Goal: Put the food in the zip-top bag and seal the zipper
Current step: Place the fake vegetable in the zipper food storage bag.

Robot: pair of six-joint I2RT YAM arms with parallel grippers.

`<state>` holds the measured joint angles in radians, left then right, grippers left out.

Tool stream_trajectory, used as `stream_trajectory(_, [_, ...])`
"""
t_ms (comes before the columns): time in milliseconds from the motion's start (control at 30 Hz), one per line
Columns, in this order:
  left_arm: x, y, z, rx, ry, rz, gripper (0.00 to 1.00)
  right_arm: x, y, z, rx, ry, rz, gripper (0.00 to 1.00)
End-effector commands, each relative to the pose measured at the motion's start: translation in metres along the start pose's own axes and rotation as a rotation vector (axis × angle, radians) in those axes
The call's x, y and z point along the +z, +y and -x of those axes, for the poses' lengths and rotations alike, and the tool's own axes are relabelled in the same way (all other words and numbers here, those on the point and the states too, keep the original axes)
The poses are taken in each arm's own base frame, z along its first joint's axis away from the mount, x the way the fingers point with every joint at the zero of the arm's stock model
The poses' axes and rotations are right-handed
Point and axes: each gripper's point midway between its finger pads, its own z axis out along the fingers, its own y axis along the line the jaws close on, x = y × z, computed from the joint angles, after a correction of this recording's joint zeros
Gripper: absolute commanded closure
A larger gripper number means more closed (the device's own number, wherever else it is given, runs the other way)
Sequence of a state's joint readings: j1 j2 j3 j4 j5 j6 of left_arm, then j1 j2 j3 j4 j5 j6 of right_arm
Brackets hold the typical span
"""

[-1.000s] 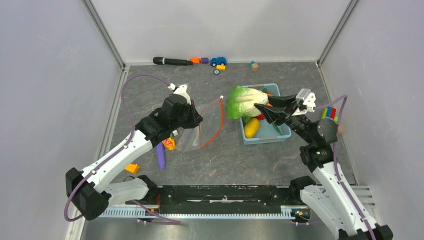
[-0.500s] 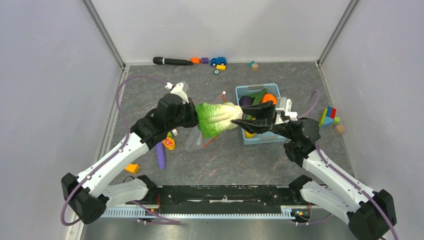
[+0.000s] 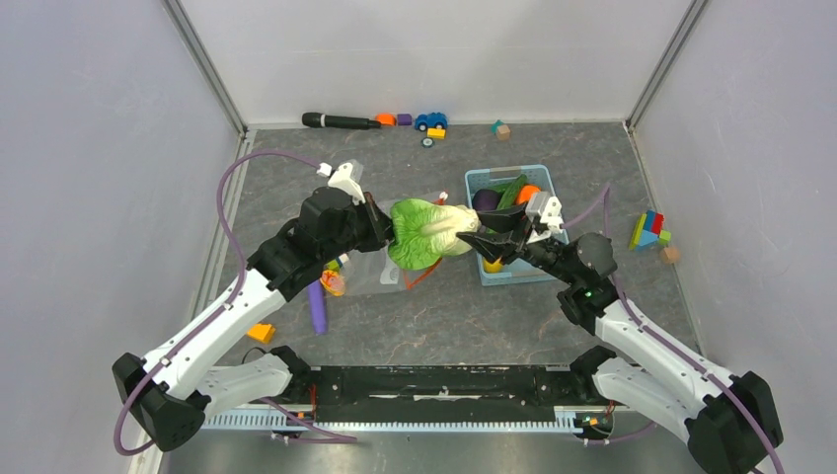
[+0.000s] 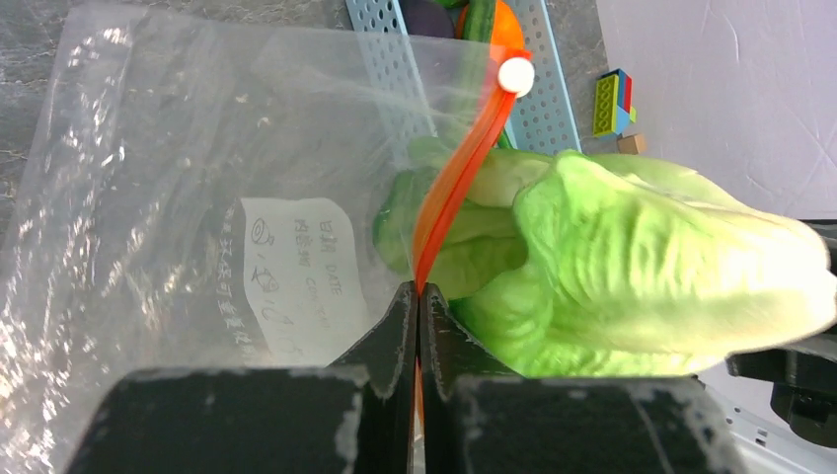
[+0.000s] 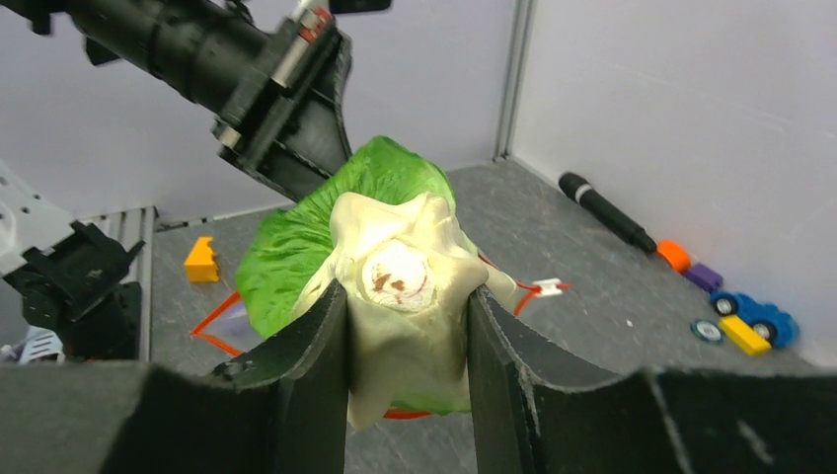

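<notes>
- Clamping the pale stalk end of the cabbage (image 5: pixel 395 247), the right gripper (image 5: pixel 407 296) holds its jaws part-way apart, one finger pressed against each side of the stalk. The right wrist view shows this contact, with the cut stem face lying between the fingers.
- The left wrist view alone shows the left gripper (image 4: pixel 418 296) clenched. Its fingertips pinch the orange-red zipper (image 4: pixel 464 163), which runs up from the jaws to a white slider tab (image 4: pixel 515 74).
- In that view the zip-top bag (image 4: pixel 197 197) spreads to the left of the jaws and beyond them, with its white label (image 4: pixel 296 267) just left of the fingertips.
- The cabbage's leafy end lies right of those jaws. A bit of leaf shows through the clear plastic left of the zipper, but whether it is inside the bag or behind it cannot be told.
- The top view shows the two arms together. The cabbage spans the gap between them, its leaves at the left jaws and its stalk in the right jaws.
- That view also shows the light blue basket (image 3: pixel 558 267) beside and behind the right jaws, holding a purple eggplant (image 3: pixel 485 200) and an orange piece (image 3: pixel 530 194).
- Past the right jaws, the right wrist view shows a black stick (image 5: pixel 602 212) and a blue toy car (image 5: pixel 755 314) near the far wall.
</notes>
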<state>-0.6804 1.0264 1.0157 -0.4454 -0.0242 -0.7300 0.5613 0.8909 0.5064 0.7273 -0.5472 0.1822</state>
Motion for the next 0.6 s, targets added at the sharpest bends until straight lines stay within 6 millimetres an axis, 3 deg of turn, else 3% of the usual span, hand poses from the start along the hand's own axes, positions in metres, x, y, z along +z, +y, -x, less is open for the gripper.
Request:
stream_trajectory(0, [-0.007,-0.014,0.016,-0.040,-0.062,-0.045,0.98,-0.005,-0.014,-0.001,-0.059,0.029,-0.081,1.00])
stream_trajectory(333, [-0.003,0.001,0.022,-0.045,-0.085,0.054,0.98,-0.016,-0.013,0.004,-0.106,0.024,-0.102,1.00])
stream_trajectory(567, [0.000,-0.001,0.022,-0.048,-0.080,0.051,0.98,-0.015,0.002,-0.011,-0.163,0.095,0.011,1.00])
